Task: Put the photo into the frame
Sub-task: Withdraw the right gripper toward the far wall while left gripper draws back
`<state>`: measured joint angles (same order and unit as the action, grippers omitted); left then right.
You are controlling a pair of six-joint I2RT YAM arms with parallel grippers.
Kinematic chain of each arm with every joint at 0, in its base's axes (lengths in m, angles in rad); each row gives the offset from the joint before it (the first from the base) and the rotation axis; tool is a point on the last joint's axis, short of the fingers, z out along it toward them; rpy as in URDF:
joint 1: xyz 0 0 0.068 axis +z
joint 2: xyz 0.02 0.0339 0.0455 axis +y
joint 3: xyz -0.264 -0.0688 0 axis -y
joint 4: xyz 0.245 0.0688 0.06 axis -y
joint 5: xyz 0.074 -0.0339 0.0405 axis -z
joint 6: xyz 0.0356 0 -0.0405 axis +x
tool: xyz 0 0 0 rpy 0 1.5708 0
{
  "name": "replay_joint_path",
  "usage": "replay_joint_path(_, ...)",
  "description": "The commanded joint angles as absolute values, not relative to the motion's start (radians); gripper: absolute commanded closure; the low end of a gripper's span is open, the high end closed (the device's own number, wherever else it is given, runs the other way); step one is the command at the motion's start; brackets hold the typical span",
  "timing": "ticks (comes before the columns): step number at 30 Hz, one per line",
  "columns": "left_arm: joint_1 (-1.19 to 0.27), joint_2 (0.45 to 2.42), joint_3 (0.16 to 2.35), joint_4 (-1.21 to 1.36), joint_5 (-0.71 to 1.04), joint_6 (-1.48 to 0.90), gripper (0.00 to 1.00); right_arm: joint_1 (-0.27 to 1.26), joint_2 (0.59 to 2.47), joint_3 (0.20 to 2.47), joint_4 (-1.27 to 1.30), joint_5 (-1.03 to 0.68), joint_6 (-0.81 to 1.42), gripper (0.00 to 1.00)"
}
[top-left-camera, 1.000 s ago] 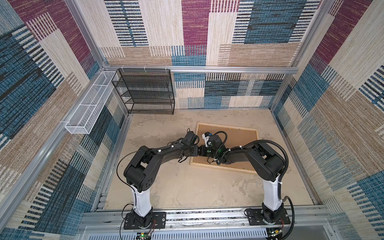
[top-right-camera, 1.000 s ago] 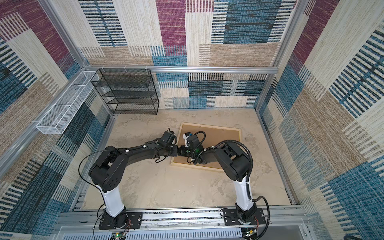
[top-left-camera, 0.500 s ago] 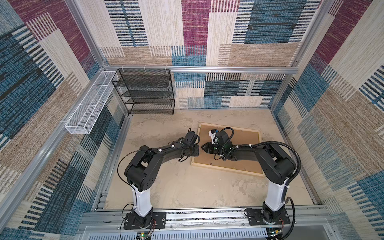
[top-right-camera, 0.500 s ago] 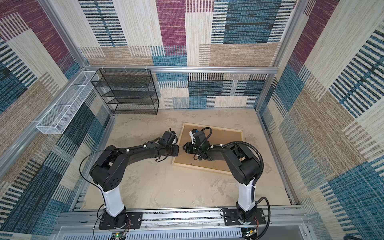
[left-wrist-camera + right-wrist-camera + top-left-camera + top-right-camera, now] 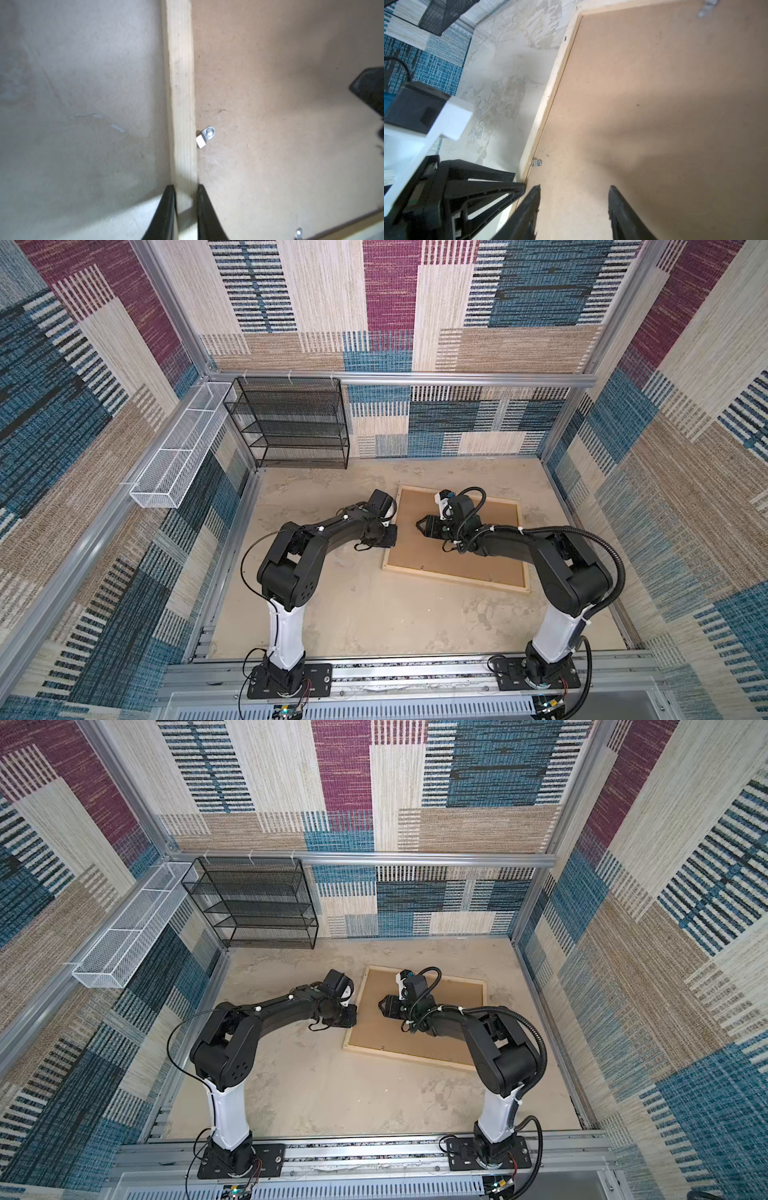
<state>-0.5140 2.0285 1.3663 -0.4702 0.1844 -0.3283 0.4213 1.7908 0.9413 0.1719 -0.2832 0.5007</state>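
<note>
The left gripper point(image 5: 185, 191) pinched the frame point(image 5: 180, 83) by its left strip. The right gripper point(image 5: 574, 188) hung with jaws apart over the brown backing board point(image 5: 654, 104), right of centre.

We find both top views bright, evenly lit and sharp, bowing toward the edges. From the left wrist the bench point(image 5: 72, 104) looks dim and soft, with a bright patch beside the fingers point(image 5: 164, 214). From the right wrist a soft shadow crosses the backing board point(image 5: 654, 83).
</note>
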Motion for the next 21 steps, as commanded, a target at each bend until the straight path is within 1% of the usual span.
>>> replay_joint_path(1,-0.479,2.102,1.414,-0.566,0.089,-0.205,0.91,0.399,1.761,0.939,0.152,-0.261,0.464,0.45)
replay_joint_path(5,-0.472,2.100,1.497,-0.609,0.058,-0.176,0.78,0.368,1.728,0.947,0.124,-0.247,0.438,0.45)
replay_joint_path(8,-0.472,2.051,1.497,-0.617,0.061,-0.178,0.71,0.348,1.707,0.949,0.109,-0.234,0.416,0.44)
replay_joint_path(15,-0.482,1.897,1.397,-0.609,0.022,-0.223,0.65,0.312,1.708,0.988,0.071,-0.219,0.365,0.44)
replay_joint_path(18,-0.495,1.837,1.347,-0.596,0.005,-0.260,0.63,0.297,1.720,1.014,0.055,-0.207,0.344,0.40)
replay_joint_path(21,-0.520,1.774,1.280,-0.579,0.004,-0.349,0.62,0.263,1.745,1.059,0.027,-0.193,0.320,0.38)
